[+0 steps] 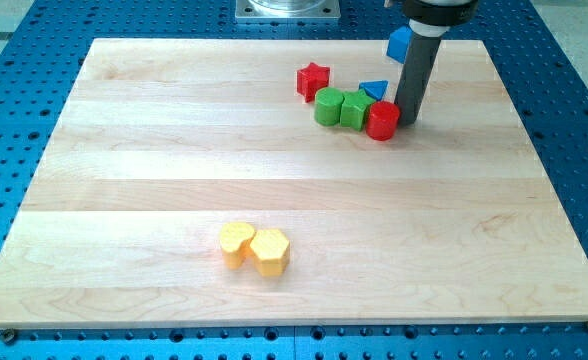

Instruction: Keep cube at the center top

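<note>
A blue cube (400,44) sits near the view's top, right of centre, partly hidden behind my rod. My tip (408,122) rests on the board just right of a red cylinder (382,121). Left of that stand a green block (355,109) and a green cylinder (328,106), touching in a row. A blue triangle (376,90) lies behind them, next to the rod. A red star (313,80) is further left.
Two yellow blocks, a rounded one (237,242) and a hexagon (270,251), touch each other near the view's bottom, left of centre. The wooden board (174,150) lies on a blue perforated table.
</note>
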